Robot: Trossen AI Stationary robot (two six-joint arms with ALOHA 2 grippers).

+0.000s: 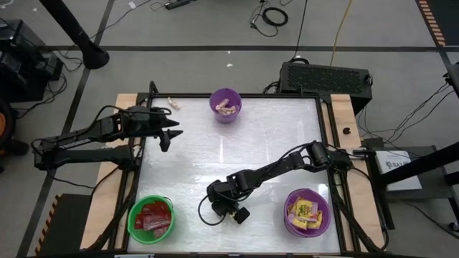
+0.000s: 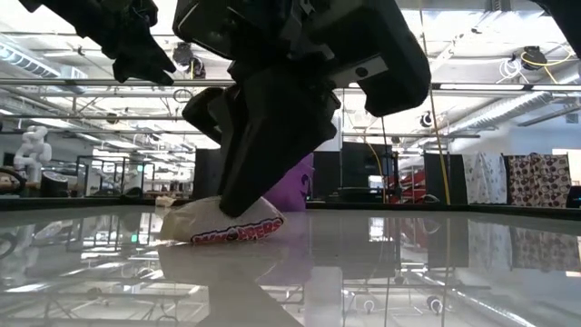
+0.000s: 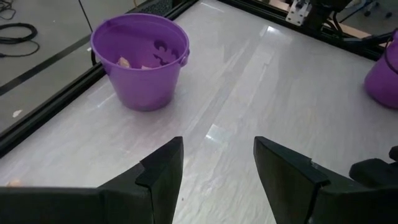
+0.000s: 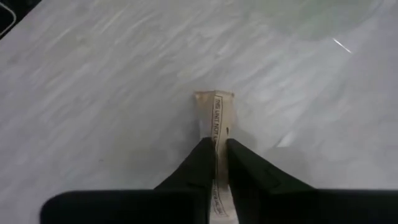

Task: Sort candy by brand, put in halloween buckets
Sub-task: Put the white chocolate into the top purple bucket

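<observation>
Pinched between my right jaws [image 4: 216, 163] is a pale tan candy [image 4: 215, 118], its wrapper end sticking out past my fingertips; the low view shows it resting on the bench [image 1: 272, 136] with pink lettering on its side, so I have it gripped but not yet lifted. From above, my right gripper [image 1: 224, 192] sits near the front of the bench, between the green bucket [image 1: 150, 217] and the front purple bucket [image 1: 307, 212].

Most of the sorting looks done, as I judge it. Red packets [image 1: 153, 215] fill the green bucket, yellow packets [image 1: 305, 208] fill the front purple bucket, and the far purple bucket [image 1: 225, 104] holds tan pieces [image 1: 226, 106]. Apart from the piece I hold, I can make out only one more loose sweet, a small tan piece [image 1: 172, 102] lying by the far left edge of the bench, beside the far purple bucket.

My left gripper [image 1: 171, 130] hovers over the left side of the bench with its jaws spread apart and nothing in them, facing the far purple bucket.

What remains, I reckon: carry this tan candy across to the far purple bucket, then collect that last stray piece.
</observation>
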